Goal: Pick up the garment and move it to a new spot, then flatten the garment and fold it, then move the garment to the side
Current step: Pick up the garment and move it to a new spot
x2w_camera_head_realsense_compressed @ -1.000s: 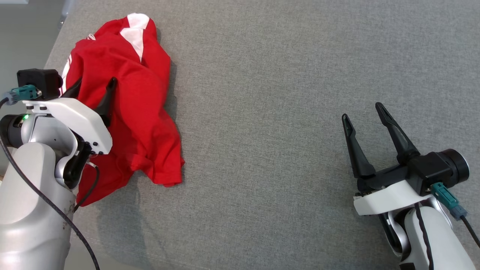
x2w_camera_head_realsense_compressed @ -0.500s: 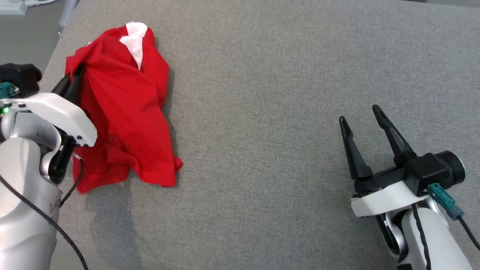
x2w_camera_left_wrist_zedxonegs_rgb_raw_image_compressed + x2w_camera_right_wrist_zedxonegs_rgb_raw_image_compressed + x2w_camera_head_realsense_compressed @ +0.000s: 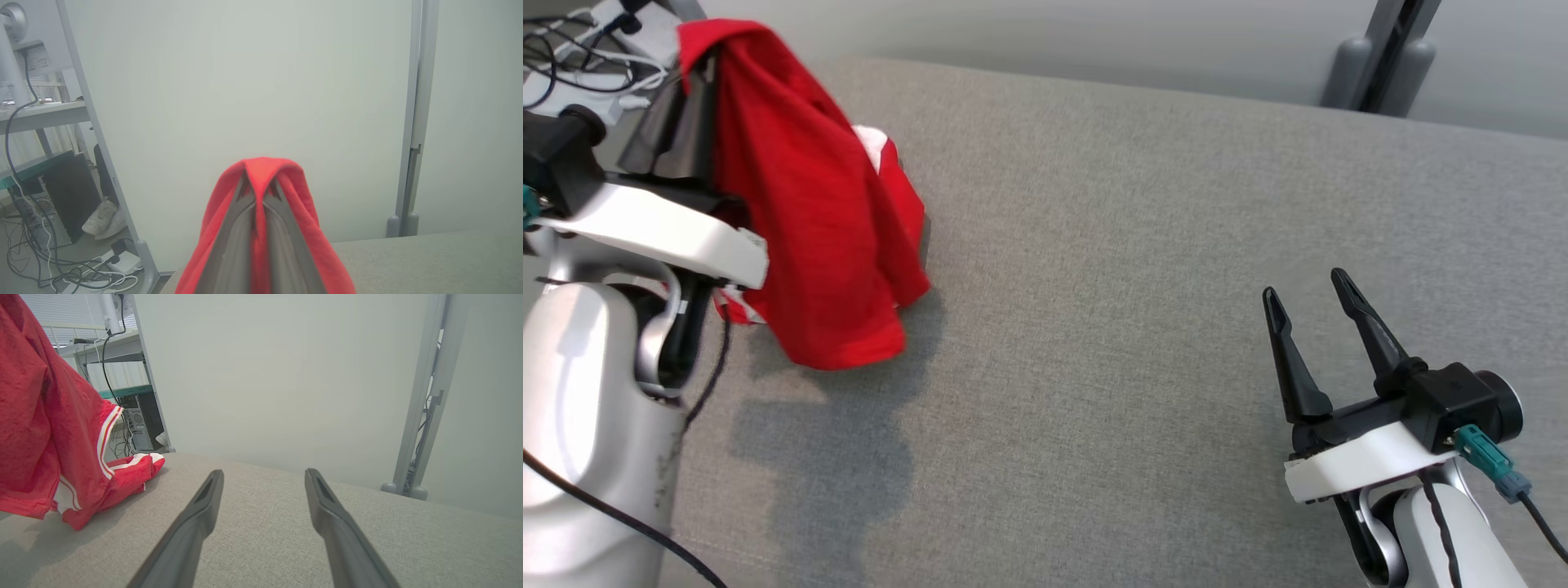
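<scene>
Grey bench [image 3: 1135, 286] is seen open toward the right. The garment [image 3: 817, 229], lying a second ago, has been raised near the left edge, clamped in the left hand [image 3: 694, 82]; the right hand [image 3: 1305, 284] is held apart.

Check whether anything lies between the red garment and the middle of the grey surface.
Nothing visible does. The left tool grips the red garment at the left end of the grey surface; the right tool stands open, well off to the right.
</scene>
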